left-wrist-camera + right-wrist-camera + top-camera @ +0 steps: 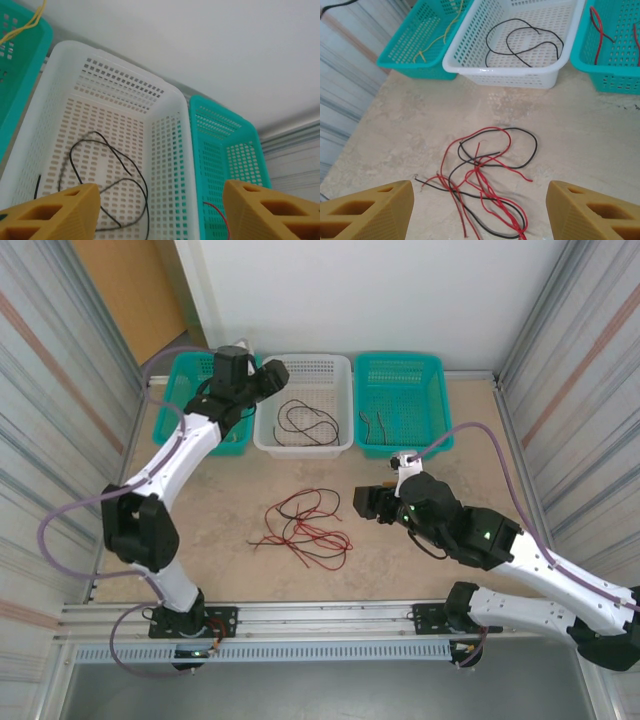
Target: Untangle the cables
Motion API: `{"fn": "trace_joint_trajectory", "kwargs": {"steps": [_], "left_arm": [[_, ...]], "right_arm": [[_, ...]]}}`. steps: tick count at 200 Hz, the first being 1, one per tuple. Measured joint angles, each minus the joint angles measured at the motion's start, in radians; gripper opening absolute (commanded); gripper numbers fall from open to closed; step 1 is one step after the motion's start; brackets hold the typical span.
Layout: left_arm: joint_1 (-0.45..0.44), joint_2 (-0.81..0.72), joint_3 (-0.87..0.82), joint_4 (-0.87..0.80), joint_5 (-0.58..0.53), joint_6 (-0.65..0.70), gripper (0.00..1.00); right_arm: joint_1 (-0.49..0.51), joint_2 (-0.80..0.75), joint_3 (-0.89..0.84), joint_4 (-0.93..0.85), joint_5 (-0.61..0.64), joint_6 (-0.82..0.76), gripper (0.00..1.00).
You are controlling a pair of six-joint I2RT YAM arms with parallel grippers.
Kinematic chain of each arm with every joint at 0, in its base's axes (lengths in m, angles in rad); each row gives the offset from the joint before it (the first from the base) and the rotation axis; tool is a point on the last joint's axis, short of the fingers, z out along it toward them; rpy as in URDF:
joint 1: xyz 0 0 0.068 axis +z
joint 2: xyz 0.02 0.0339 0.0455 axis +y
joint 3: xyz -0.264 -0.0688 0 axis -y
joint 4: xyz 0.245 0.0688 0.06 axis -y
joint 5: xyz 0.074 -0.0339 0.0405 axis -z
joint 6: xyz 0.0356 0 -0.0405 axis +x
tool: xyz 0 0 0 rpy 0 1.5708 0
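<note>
1. Table: the tangle of red and black cables sits mid-table, sprawled roughly left to right.
2. White basket at the far edge: one black cable lies loose inside.
3. Left gripper hangs over that basket, fingers spread, nothing between them, well apart from the tangle.
4. Right gripper, spread and empty, sits just right of the tangle. It looks the nearer arm for the next pull.
</note>
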Motion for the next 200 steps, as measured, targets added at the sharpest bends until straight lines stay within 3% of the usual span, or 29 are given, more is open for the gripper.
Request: {"fn": "trace_joint_trajectory", "kwargs": {"steps": [44,88,115,152,200], "left_arm": [[-0.040,-0.357,-0.274,0.029,0.021,0.035,0.60],[-0.262,-0.592,-0.493,-0.037,-0.060,0.143,0.57],[-0.348,-0.669,-0.640,-0.115,-0.126,0.159,0.57],[-0.357,-0.714,-0.747,-0.180,-0.151,0.123,0.53],[-0.371,-0.673,-0.794,-0.154,-0.132,0.034,0.52]], "right_arm": [[-0.039,0.054,-0.027,0.002,-0.028,0.018,0.69],[-0.131,0.119,-0.102,0.002,-0.099,0.054,0.65],[-0.187,0.179,-0.146,0.007,-0.160,0.077,0.63],[-0.194,0.267,-0.219,0.041,-0.243,0.105,0.54],[-0.113,0.390,-0.258,0.111,-0.292,0.151,0.46]]}}
